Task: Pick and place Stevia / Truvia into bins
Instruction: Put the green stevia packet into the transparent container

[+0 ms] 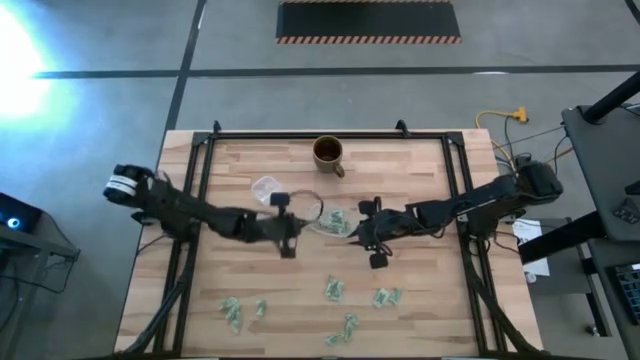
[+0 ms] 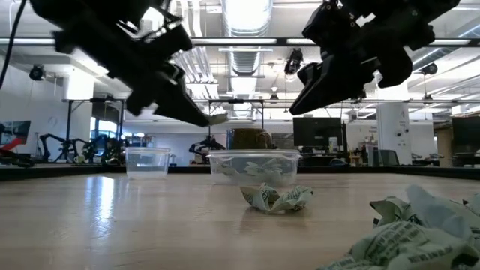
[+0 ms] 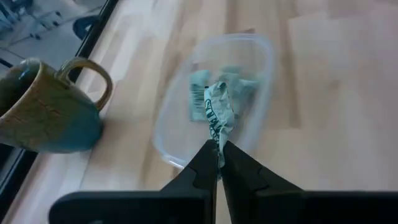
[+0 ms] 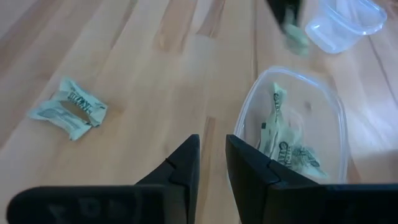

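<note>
— Holding one Stevia sachet point(image 3: 217, 112) pinched in my left gripper point(image 1: 287, 226), fingers clamped on its lower end, just over the near rim of the clear tub point(image 3: 261, 50).

— Where do the other sachets lie?

— A few are already inside the tub; more are scattered on the table point(image 1: 420, 190) nearer the front edge, one point(image 4: 68, 107) lying beside my right gripper point(image 1: 378, 250).

— And that right gripper?

— Hovering on the tub's other side, fingers slightly apart, holding nothing.

— How should the drop go?

— I'd carry the sachet further over the tub's middle before letting go, since it hangs close to the rim and could flutter out. I'd also stay clear of the brown mug point(image 3: 46, 109) and the smaller clear tub point(image 1: 264, 187).
</note>
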### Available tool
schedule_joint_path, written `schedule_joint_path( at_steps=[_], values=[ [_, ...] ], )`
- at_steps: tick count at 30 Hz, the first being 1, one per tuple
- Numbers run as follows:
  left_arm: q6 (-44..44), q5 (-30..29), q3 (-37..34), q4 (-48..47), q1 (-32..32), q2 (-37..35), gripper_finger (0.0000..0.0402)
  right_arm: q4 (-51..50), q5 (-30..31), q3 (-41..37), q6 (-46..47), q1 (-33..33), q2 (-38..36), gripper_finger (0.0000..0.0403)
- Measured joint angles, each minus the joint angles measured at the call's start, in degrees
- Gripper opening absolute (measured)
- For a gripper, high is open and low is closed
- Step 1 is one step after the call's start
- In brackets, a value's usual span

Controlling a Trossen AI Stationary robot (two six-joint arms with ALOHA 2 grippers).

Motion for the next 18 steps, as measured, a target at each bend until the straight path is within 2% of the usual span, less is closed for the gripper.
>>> schedule_joint_path(
  at_steps=[4,7,18],
  values=[
    [0.7,8.1,0.0,3.7,6.0,0.0,0.0000,-2.2,0.0,0.0,1.9,0.0,-1.0,0.0069],
    [1.0,11.7,0.3,4.8,8.8,0.0,0.0000,-4.3,0.0,0.0,3.8,0.0,-1.3,0.0070],
    [3.6,13.6,0.8,7.9,10.0,0.0,0.0000,-5.9,0.0,-0.1,4.4,0.0,-1.3,0.0069]
  ],
)
